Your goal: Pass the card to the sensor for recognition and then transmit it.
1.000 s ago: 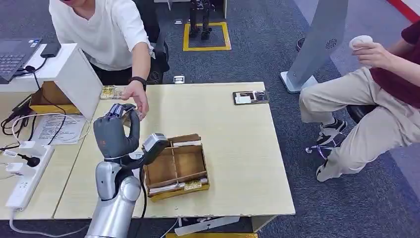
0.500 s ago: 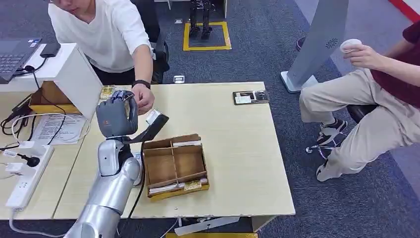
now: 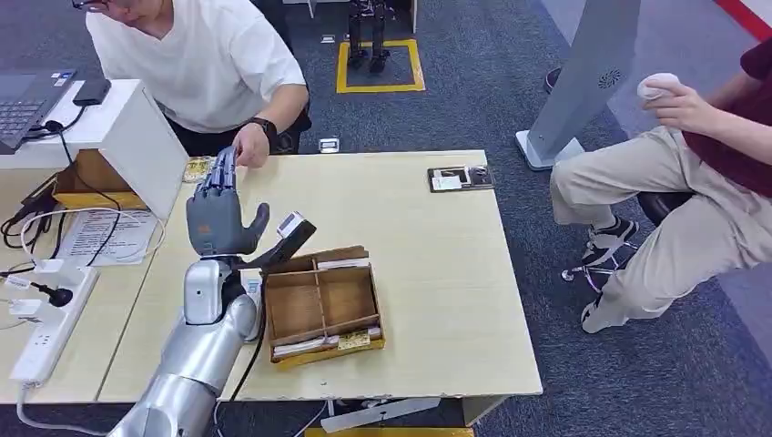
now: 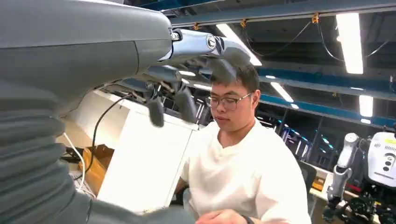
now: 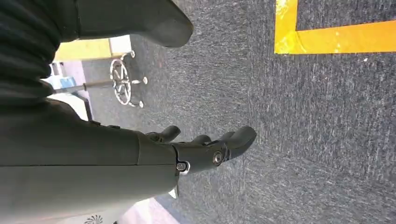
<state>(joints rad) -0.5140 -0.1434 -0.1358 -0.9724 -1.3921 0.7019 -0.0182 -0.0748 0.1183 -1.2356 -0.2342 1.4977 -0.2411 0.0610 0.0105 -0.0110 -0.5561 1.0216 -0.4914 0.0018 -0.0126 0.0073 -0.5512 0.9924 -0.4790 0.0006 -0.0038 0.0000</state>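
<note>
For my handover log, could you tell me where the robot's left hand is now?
In the head view, the left hand is raised with fingers spread over the table's left side, just below the person's hand.

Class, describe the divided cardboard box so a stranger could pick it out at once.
Start at the pale wooden table. Near its front edge, just right of the robot's raised left hand, sits the brown cardboard box. Unlike the flat dark tray at the far edge, it is open-topped and split into compartments.

right hand (image 5: 201,151) empty, fingers (image 5: 240,136) nearly straight; grey carpet (image 5: 299,140); yellow tape (image 5: 327,35)
</note>
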